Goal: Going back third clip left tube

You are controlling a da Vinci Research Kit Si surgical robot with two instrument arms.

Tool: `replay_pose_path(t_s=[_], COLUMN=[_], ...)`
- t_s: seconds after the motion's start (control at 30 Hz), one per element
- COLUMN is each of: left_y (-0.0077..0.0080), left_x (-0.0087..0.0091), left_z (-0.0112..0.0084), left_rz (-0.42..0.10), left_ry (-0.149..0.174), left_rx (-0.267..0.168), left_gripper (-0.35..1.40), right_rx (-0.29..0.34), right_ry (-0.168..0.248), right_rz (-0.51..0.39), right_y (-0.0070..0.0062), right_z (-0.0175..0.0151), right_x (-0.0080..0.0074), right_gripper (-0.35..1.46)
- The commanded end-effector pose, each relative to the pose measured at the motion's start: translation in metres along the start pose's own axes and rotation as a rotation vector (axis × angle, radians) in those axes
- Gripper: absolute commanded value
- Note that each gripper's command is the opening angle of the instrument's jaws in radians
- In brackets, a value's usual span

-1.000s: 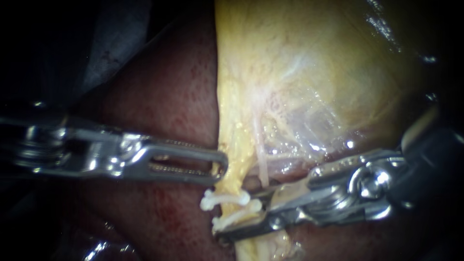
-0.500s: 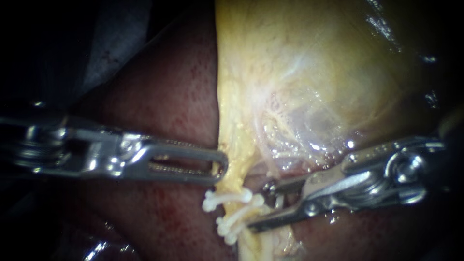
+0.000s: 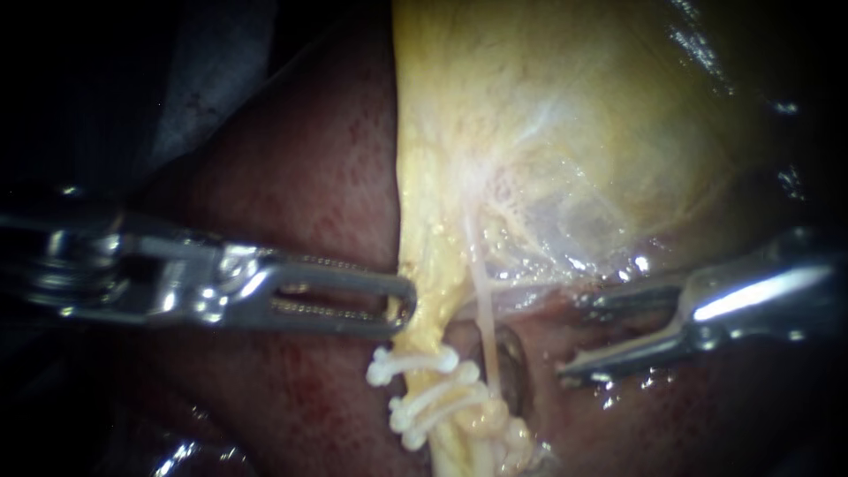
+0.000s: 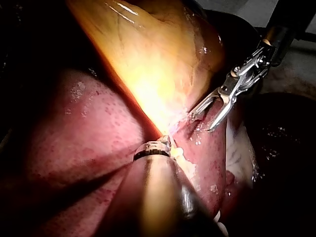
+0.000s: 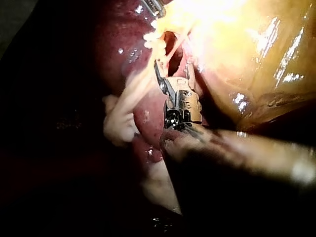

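Note:
The yellow left tube point(image 3: 430, 340) runs down from the gallbladder point(image 3: 565, 132) and carries three white clips point(image 3: 422, 389), one below the other. A thin pale tube point(image 3: 483, 305) lies just to its right, bare. My left instrument point(image 3: 399, 305) comes in from the left, its jaws shut on the yellow tissue just above the top clip. My right instrument point(image 3: 572, 340) stands well right of the clips, jaws open and empty. The right wrist view shows those open jaws point(image 5: 174, 69) short of the clips point(image 5: 152, 39). In the left wrist view they point(image 4: 206, 117) hang beside the gallbladder.
Dark red liver point(image 3: 300, 177) lies behind and around the tubes. A small dark hollow point(image 3: 512, 358) sits between the thin tube and my right instrument. The left wrist view shows my left instrument's shaft point(image 4: 158, 192) over the liver.
My right instrument has opened and drawn back to the right, away from the left tube. The lowest white clip stays on the tube. My left instrument has held still.

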State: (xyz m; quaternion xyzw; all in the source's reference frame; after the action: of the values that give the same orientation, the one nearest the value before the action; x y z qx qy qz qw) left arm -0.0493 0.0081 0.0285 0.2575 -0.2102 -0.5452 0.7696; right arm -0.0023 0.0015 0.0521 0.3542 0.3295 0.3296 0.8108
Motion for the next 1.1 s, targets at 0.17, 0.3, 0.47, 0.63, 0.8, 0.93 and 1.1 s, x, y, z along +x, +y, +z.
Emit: replay_pose_path(t_s=[0.17, 0.3, 0.47, 0.63, 0.8, 0.93, 1.1], left_y=[0.0000, 0.0000, 0.0000, 0.0000, 0.0005, 0.0010, 0.0014], left_x=[0.0000, 0.0000, 0.0000, 0.0000, 0.0001, -0.0002, -0.0009], left_z=[0.0001, 0.0001, 0.0002, 0.0003, 0.0014, 0.0029, 0.0046], left_rz=[0.000, 0.000, -0.006, -0.006, -0.004, 0.002, 0.006], left_ry=[0.000, -0.001, -0.001, -0.002, -0.005, -0.010, -0.015], left_rx=[0.000, -0.001, -0.001, -0.002, -0.006, -0.013, -0.024], left_gripper=[-0.35, -0.35, -0.35, -0.35, -0.35, -0.35, -0.35], right_rx=[-0.008, -0.016, -0.018, -0.016, -0.015, -0.016, -0.015], right_ry=[0.013, 0.019, 0.021, 0.023, 0.023, 0.023, 0.023], right_rz=[-0.004, -0.002, -0.001, -0.001, -0.001, -0.001, -0.001], right_y=[0.0004, 0.0007, 0.0008, 0.0007, 0.0007, 0.0006, 0.0005], right_z=[-0.0026, -0.0037, -0.0040, -0.0040, -0.0041, -0.0041, -0.0041], right_x=[0.0003, 0.0003, 0.0003, 0.0003, 0.0002, 0.0002, 0.0002], right_gripper=[0.50, 0.49, 0.49, 0.49, 0.49, 0.49, 0.49])
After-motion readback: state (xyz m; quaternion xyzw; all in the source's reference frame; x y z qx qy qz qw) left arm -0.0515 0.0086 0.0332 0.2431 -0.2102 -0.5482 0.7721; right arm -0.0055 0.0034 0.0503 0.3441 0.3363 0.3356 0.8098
